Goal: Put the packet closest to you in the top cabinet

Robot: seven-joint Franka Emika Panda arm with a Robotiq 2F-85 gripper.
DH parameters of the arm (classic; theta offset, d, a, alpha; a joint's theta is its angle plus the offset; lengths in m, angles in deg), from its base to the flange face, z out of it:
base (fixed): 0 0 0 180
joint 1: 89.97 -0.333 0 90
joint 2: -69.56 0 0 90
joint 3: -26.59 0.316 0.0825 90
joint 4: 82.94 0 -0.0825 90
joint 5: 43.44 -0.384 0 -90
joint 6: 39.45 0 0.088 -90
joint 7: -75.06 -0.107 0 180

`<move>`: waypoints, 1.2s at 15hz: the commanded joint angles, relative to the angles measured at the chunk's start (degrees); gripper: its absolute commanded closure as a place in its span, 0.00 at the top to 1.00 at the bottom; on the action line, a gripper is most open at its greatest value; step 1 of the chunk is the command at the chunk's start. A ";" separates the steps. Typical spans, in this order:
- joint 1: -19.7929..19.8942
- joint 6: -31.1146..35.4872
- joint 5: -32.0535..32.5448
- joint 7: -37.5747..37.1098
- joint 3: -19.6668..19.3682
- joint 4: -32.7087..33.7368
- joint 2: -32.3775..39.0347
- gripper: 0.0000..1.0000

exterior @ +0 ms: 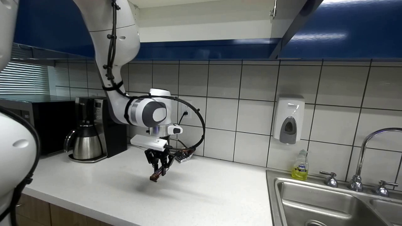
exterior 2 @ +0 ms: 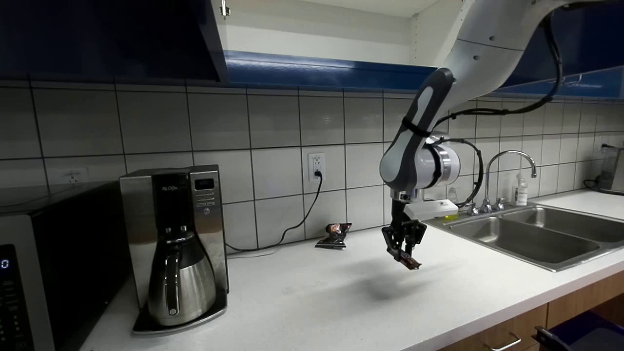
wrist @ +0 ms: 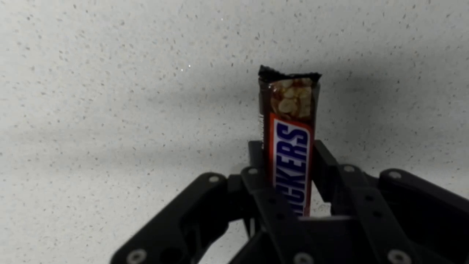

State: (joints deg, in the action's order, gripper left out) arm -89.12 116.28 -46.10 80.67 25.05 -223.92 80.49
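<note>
The packet (wrist: pixel 292 141) clamped in your gripper (exterior 2: pixel 400 252) may drop upon striking the cabinet (exterior 2: pixel 317 68), eleven o'clock in an exterior view.

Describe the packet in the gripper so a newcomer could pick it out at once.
Below the glossy dark-blue wall cabinet runs a white countertop. Above it, a black two-fingered gripper grips a slim brown packet with dark-blue lettering ending in CKERS. Unlike the bunched-up dark-and-orange packet lying on the countertop, it is straight, elongated and held in the air.
</note>
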 commanded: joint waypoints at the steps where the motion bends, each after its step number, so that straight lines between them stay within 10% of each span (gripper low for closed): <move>1: 0.58 0.96 0.61 1.38 0.60 -7.48 -7.70 0.11; 18: -0.60 -4.12 0.46 1.75 -1.06 -17.91 -34.91 0.11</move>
State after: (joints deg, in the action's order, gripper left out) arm -89.37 115.09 -46.06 81.42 24.87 -241.86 51.80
